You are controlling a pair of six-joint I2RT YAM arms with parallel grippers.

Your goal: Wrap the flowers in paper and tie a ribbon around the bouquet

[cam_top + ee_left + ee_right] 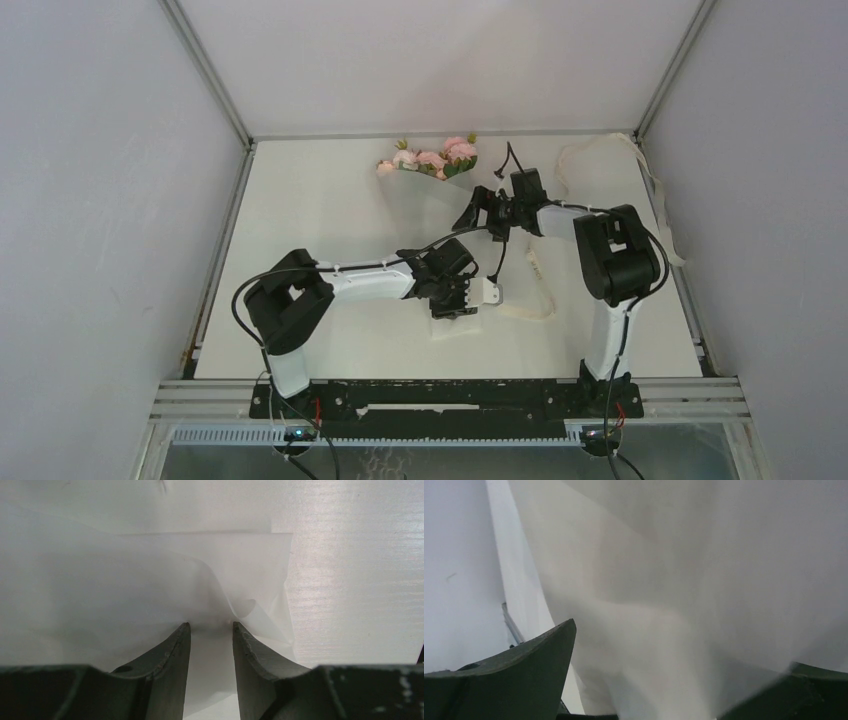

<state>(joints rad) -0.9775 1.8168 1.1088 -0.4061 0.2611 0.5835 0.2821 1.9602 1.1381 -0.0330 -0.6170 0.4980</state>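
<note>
The left gripper is part open at the paper, the right gripper stands open; the flowers at the far edge of the table appear part-wrapped, and the ribbon lies untied.

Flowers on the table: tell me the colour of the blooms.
The flowers are pale pink; the top external view shows them best.

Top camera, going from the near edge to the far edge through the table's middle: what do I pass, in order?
left gripper, part open at the paper → right gripper → flowers. The ribbon is left out because it spans too much depth.
</note>
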